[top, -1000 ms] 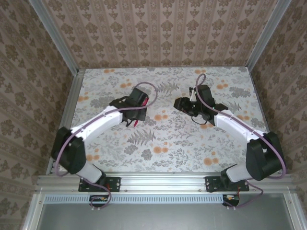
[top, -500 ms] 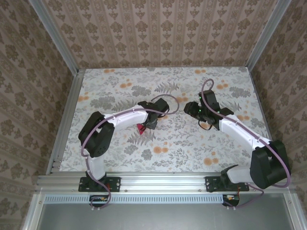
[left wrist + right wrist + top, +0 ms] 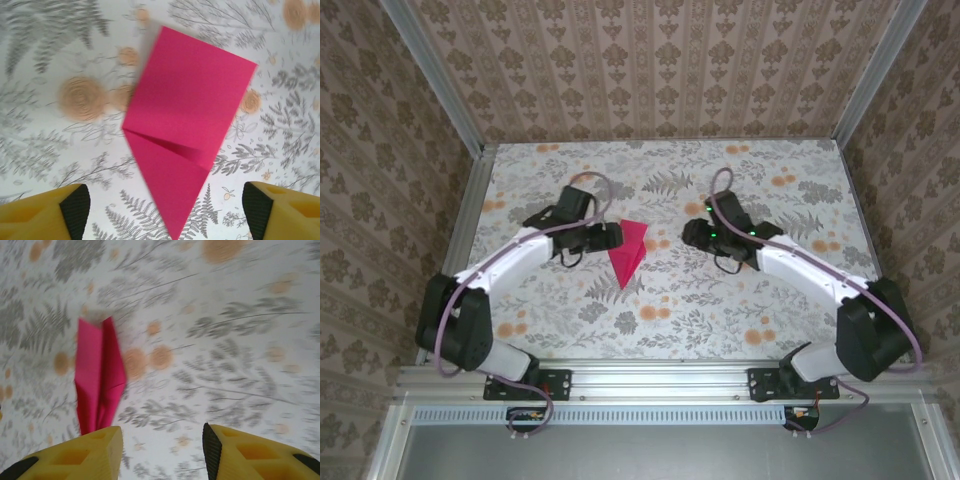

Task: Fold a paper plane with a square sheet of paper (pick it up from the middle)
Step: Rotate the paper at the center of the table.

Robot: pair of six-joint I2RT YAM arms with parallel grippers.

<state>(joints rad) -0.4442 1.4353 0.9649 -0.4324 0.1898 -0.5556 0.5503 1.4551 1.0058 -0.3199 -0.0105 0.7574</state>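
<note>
Since half a second ago the left arm [image 3: 510,262] has drawn back toward the left side of the table [image 3: 770,310]. The paper plane [image 3: 628,250], then largely covered by that arm, now lies exposed at mid-table between the two arms. The right arm [image 3: 810,270] has shifted slightly leftward.

Limits of view — the left wrist camera shows the plane's point running to the bottom edge of the frame. In the right wrist view the near end passes behind one yellow finger [image 3: 95,455], and that picture is motion-blurred. From above we cannot tell whether the left gripper [image 3: 164,207] touches the plane's edge or stops just beside it.

The plane is matte magenta-pink paper, unprinted — a straight-sided body tapering to a sharp point, with one diagonal folded flap across it. The right wrist view shows two long panels meeting along a centre crease. It rests on a floral-printed cloth. The fingers are yellow with black pads [image 3: 75,205].

Left gripper: jaws spread wide, nothing held. Right gripper [image 3: 160,450]: jaws apart, nothing between them.
</note>
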